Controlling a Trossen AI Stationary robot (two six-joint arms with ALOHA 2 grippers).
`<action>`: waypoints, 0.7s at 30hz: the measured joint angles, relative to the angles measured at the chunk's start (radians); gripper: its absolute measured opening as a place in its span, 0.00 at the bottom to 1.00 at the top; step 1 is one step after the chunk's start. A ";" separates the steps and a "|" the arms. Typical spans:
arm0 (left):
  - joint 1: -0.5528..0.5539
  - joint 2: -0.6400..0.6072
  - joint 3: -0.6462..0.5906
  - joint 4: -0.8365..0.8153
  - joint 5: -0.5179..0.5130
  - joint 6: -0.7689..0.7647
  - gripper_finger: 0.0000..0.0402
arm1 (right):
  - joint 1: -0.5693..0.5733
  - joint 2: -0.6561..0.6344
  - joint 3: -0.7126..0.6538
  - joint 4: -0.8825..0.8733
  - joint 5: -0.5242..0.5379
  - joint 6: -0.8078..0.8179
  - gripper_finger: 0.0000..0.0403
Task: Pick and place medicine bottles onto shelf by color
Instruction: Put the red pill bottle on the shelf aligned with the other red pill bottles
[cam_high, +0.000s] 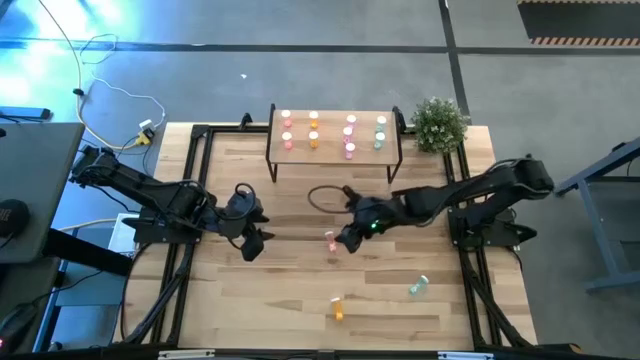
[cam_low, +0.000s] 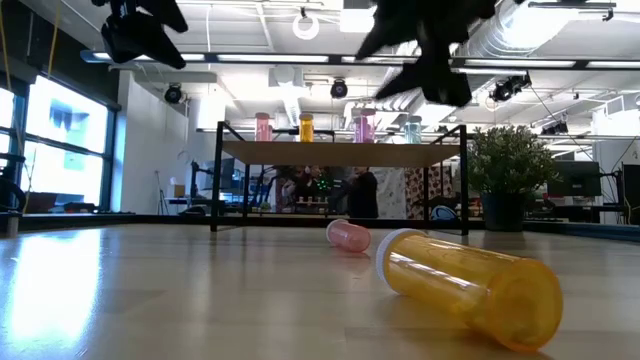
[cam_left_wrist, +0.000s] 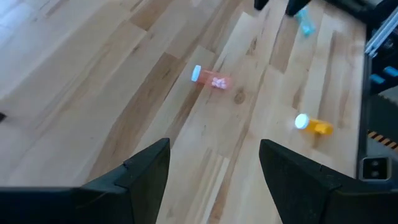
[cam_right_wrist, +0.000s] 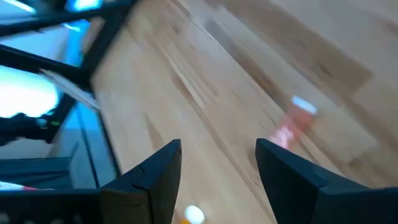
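Observation:
A pink bottle (cam_high: 330, 239) lies on its side at the table's middle; it also shows in the left wrist view (cam_left_wrist: 212, 79) and the right wrist view (cam_right_wrist: 297, 119). An orange bottle (cam_high: 337, 307) lies on its side near the front edge, and a teal bottle (cam_high: 418, 287) lies at the front right. Several pink, orange and teal bottles stand upright on the shelf (cam_high: 334, 152) at the back. My right gripper (cam_high: 350, 240) is open, above the table just right of the pink bottle. My left gripper (cam_high: 253, 245) is open and empty at the left.
A small potted plant (cam_high: 438, 124) stands at the back right beside the shelf. A black cable loop (cam_high: 325, 197) lies in front of the shelf. Black frame rails (cam_high: 190, 180) run along the table's left and right sides.

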 joint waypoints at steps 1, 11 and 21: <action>0.005 0.000 0.000 -0.007 0.002 0.009 0.59 | 0.001 0.021 0.000 0.000 0.000 0.017 0.48; 0.085 -0.006 0.000 -0.076 0.071 0.085 0.59 | 0.001 0.186 0.015 0.016 -0.009 0.130 0.48; 0.142 -0.069 0.001 -0.074 0.115 0.169 0.59 | -0.003 0.258 0.157 -0.134 0.055 0.122 0.48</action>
